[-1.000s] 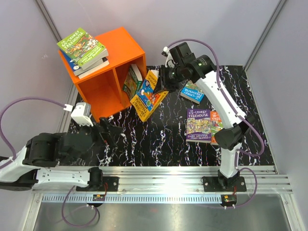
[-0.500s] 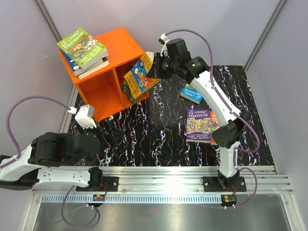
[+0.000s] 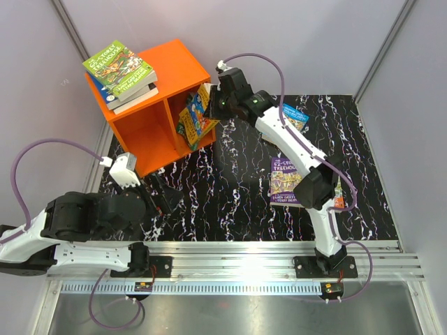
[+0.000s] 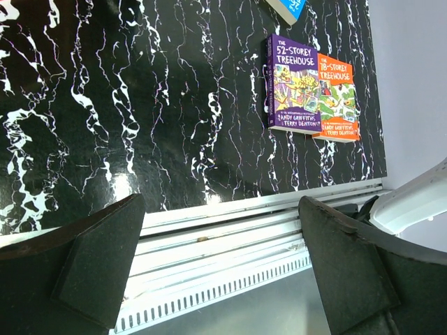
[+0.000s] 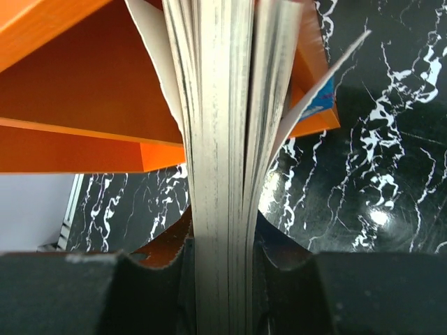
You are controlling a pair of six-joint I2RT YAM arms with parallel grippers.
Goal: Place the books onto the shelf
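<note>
While the book (image 3: 198,115) has to go in standing on edge, I have the right gripper (image 3: 222,99) pinching it by the page side. That should let the spine lead into the shelf (image 3: 174,66). The book hangs tilted at the mouth of the shelf's right compartment, partly across the opening and, as far as I can judge, not yet released.

From the right wrist, the fingers (image 5: 150,269) press on both covers near the page edges. The pale pages stand as a tight vertical block. The outer cover flares away on one side, which suggests a thin, limp paperback that may splay if I push it against anything. Orange shelf wall shows directly behind the page block. From above, the cover is yellow and blue with cartoon art.

A green book (image 3: 184,127) already leans inside the same compartment, just beside the held one. I would guess the tilt of the held book is meant to match that lean.

A stack of books (image 3: 120,70) lies flat on top of the shelf, green cover uppermost.

On the black marbled table (image 3: 230,188), well to the right of the shelf, lie a blue book (image 3: 295,116), a purple book (image 3: 285,180) and an orange book (image 4: 336,98). All three lie flat with their covers up.

The left gripper (image 4: 220,209) hovers in front of the shelf over the table's near edge. Its jaws are spread wide and hold nothing. It seems parked there to keep the shelf's front free.
</note>
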